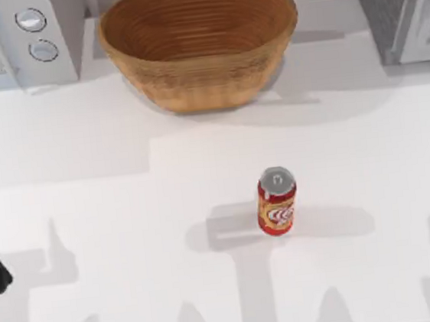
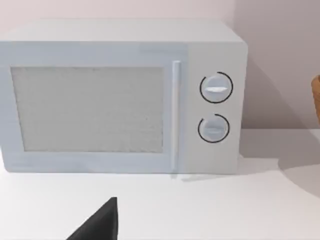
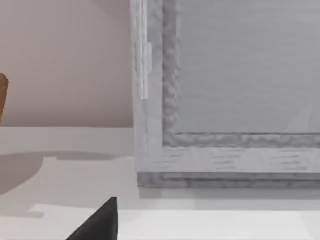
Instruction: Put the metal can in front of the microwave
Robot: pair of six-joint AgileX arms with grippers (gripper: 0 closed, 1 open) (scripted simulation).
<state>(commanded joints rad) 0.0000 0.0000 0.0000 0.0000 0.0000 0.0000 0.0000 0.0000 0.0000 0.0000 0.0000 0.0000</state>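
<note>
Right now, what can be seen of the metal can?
The metal can is a small drink can with a red-and-orange body, a white logo on its side and a silver top with a pull tab. It looks like printed metal, intact. It stands upright on the white table, a little right of the middle, apart from the wicker basket behind it and well away from the microwave at the far left. No gripper touches it.

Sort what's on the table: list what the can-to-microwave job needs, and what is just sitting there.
Needed:
- metal can, upright near the table's middle
- microwave, back left corner

Just sitting there:
- wicker basket, at the back, centre
- grey box, back right corner
</note>
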